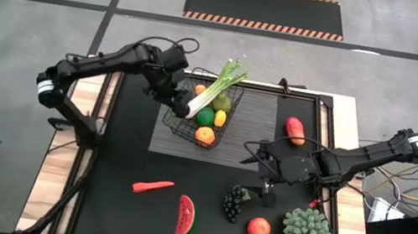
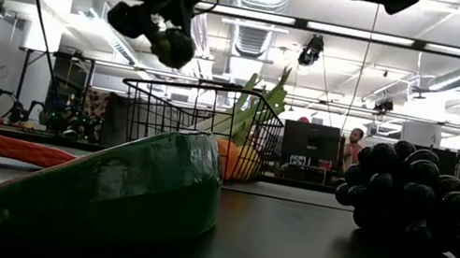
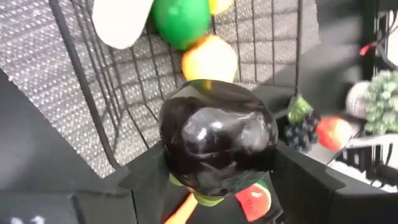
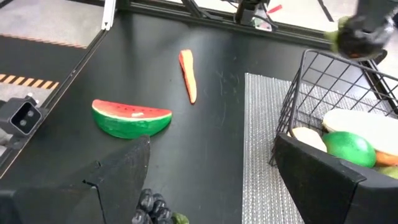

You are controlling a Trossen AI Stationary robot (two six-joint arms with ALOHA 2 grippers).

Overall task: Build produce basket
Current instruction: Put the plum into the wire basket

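Observation:
The black wire basket [image 1: 202, 114] stands on the grey ribbed mat and holds a leek [image 1: 215, 92], a lime, a lemon and an orange. My left gripper [image 1: 172, 94] hovers over the basket's left rim [image 3: 81, 74], shut on a dark glossy eggplant [image 3: 217, 137]. In the low view the eggplant [image 2: 173, 46] hangs well above the basket [image 2: 202, 124]. My right gripper [image 1: 260, 177] is open and empty, raised just above the dark grapes [image 1: 235, 203], which show low between its fingers [image 4: 152, 208]. My left gripper pinches the eggplant's rounded body [image 3: 186, 168] between its two fingers, one on each side. The fingers come from above, slanting from the table's left. The eggplant is lifted clear, bulging out past the fingers, with a green stem end [image 3: 205, 199] showing behind it.
On the black tabletop lie a red-orange carrot-like piece [image 1: 153, 186], a watermelon slice [image 1: 185, 217], a red apple [image 1: 259, 228] and a spiky green plant [image 1: 306, 231]. A red-orange fruit [image 1: 296, 130] rests at the mat's right edge. Bare table lies to the basket's left and near side.

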